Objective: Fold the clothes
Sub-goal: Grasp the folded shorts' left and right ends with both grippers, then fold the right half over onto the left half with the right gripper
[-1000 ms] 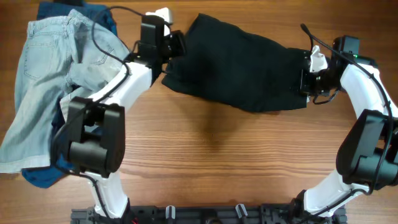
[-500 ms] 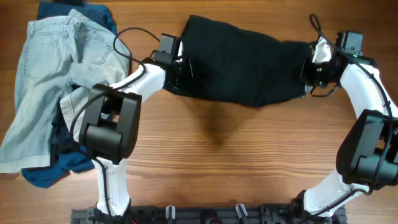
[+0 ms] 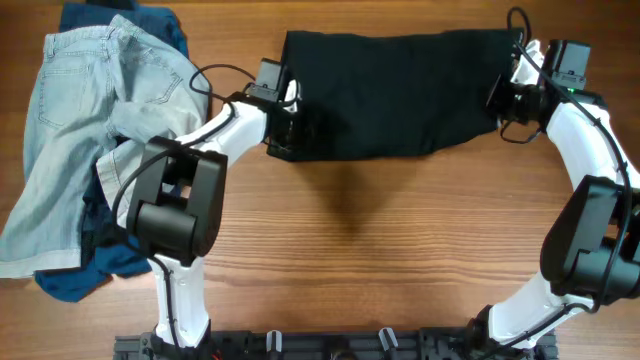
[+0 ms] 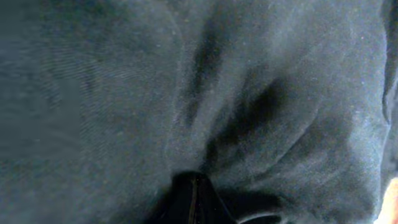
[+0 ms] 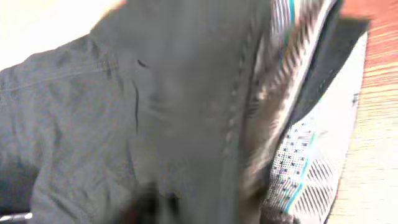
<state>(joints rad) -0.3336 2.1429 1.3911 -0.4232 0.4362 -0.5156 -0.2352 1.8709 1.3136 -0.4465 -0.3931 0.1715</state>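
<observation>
The black shorts (image 3: 390,90) lie stretched out wide at the far middle of the table, between my two grippers. My left gripper (image 3: 290,122) is at their left end, shut on the cloth. In the left wrist view dark fabric (image 4: 124,93) fills the frame, and the left gripper (image 4: 194,200) pinches a fold of it. My right gripper (image 3: 503,98) is at the shorts' right end. The right wrist view is blurred: black cloth (image 5: 155,112) and pale patterned lining (image 5: 305,168) cover the jaws, so their state is hidden.
Light-blue denim (image 3: 80,120) is heaped at the left, over dark-blue pieces (image 3: 75,282) that show at the far left corner and near the front. Bare wood (image 3: 380,250) runs across the front half of the table.
The right gripper moved toward the table's far side, and the crumpled, slanted shorts were pulled out into a flat, wide shape. The left gripper moved down and toward the near side, at the shorts' left end.
</observation>
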